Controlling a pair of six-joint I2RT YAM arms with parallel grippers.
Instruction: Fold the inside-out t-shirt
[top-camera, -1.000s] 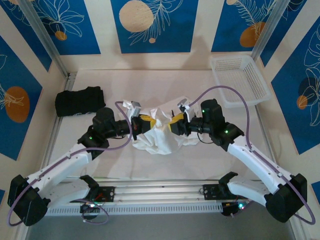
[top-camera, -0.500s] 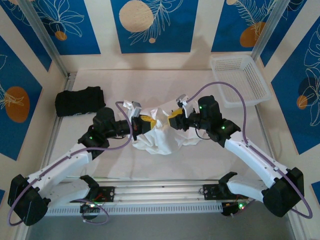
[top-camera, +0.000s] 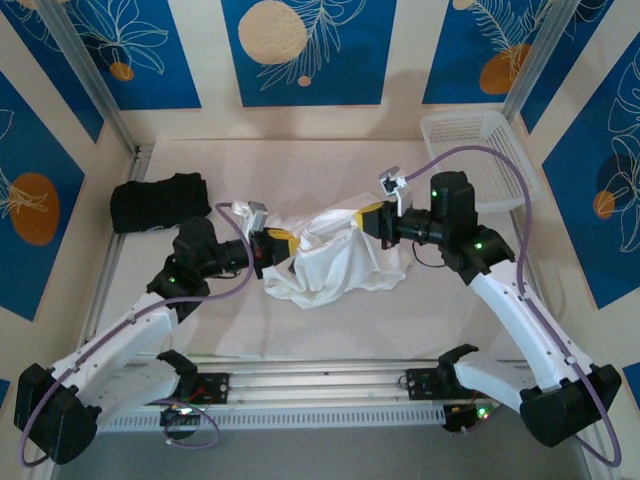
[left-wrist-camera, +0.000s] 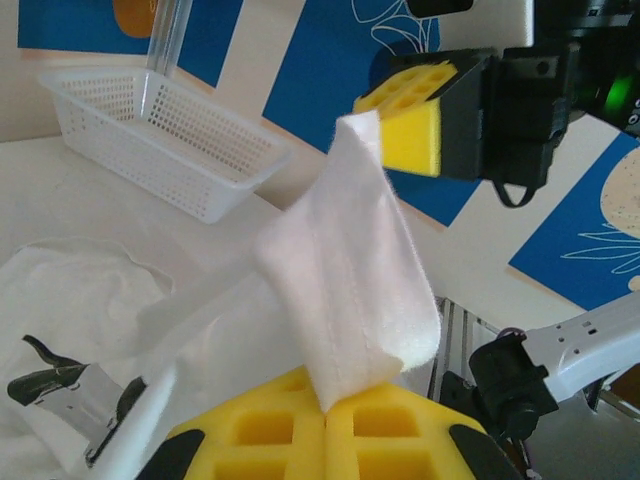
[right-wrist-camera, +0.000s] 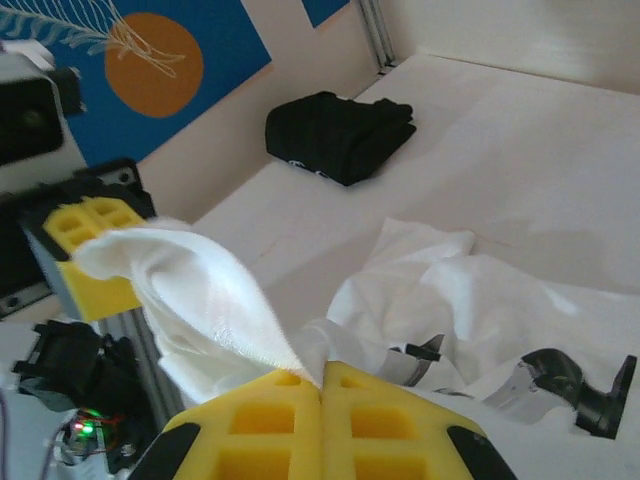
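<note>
Finds white t-shirt mid-counter, strung betw. both grippers: top edge pulled into a loose band, rest sagging in a crumpled heap on the counter. L gripper pinched tight on cloth at shirt's left end. R gripper pinched tight on cloth at right end, set further back.

Leaves bare counter behind the shirt up to the back wall, plus a narrower strip betw. shirt and near rail. Black folded garment at far left by the counter edge, well apart from shirt. White basket in far right corner, R arm's purple cable looping across it.

Thin, soft cloth w/ fuzzy hem, seen from L wrist. Yellow gripper pads w/ square waffle recesses. Basket: perforated plastic, rectangular, flared walls. Dark grey print on the crumpled part, seen from R wrist.
</note>
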